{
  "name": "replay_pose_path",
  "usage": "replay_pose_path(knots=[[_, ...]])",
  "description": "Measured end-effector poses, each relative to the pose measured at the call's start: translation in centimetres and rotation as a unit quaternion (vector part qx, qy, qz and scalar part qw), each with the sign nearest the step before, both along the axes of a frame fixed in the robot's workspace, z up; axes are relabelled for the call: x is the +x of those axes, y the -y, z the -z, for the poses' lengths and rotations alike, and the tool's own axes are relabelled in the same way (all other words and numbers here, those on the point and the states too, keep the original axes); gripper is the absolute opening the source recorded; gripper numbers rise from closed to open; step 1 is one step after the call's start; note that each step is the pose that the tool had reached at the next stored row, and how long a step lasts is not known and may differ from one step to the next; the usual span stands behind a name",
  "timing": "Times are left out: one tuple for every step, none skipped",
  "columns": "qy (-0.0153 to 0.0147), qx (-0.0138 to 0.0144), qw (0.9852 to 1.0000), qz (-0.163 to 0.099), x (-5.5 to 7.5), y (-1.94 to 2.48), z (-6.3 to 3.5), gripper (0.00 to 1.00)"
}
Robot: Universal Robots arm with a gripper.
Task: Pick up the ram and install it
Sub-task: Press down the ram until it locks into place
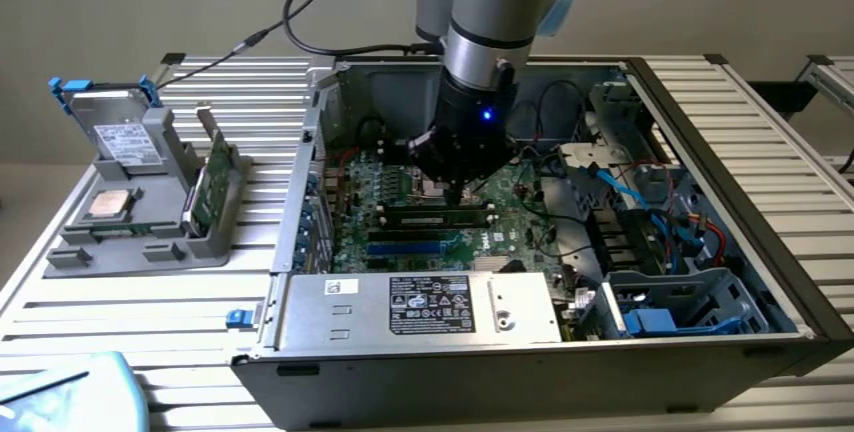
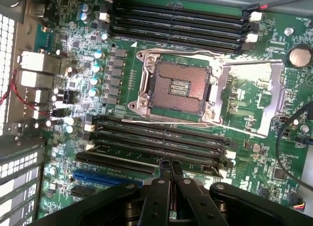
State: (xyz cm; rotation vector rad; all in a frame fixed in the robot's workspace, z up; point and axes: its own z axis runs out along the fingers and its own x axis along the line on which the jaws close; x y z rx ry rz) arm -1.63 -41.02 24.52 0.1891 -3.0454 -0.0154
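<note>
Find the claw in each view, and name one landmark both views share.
Exterior view: the claw is inside the open computer case, tips down over the green motherboard.
Wrist view: the claw is shut, tips over the black slots beside the square socket.
Shared landmark: the blue slot near the claw.
</note>
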Motion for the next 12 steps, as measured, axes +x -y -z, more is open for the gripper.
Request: replay_pose_path(knots=[[0.0,0.0,1.0,0.007,0.0,0.0,0.0,0.11],[0.0001,0.0,0.9999,0.014,0.0,0.0,0.0,0.11],[0.0001,0.0,0.9998,0.021,0.0,0.0,0.0,0.11],[0.0002,0.0,0.9996,0.028,0.0,0.0,0.0,0.11],[0.0004,0.0,0.9994,0.034,0.0,0.0,0.0,0.11],[0.0006,0.0001,0.9993,0.036,0.01,0.0,0.0,0.11],[0.0007,0.0001,0.9993,0.036,0.01,0.0,0.0,0.11],[0.0007,0.0,0.9993,0.036,0.0,0.0,0.0,0.11],[0.0007,0.0,0.9993,0.036,0.0,0.0,-0.01,0.11],[0.0007,0.0,0.9993,0.037,0.0,0.0,-0.01,0.11],[0.0007,0.0,0.9993,0.036,0.0,0.0,-0.01,0.11],[0.0007,0.0,0.9993,0.036,0.0,0.0,-0.01,0.11]])
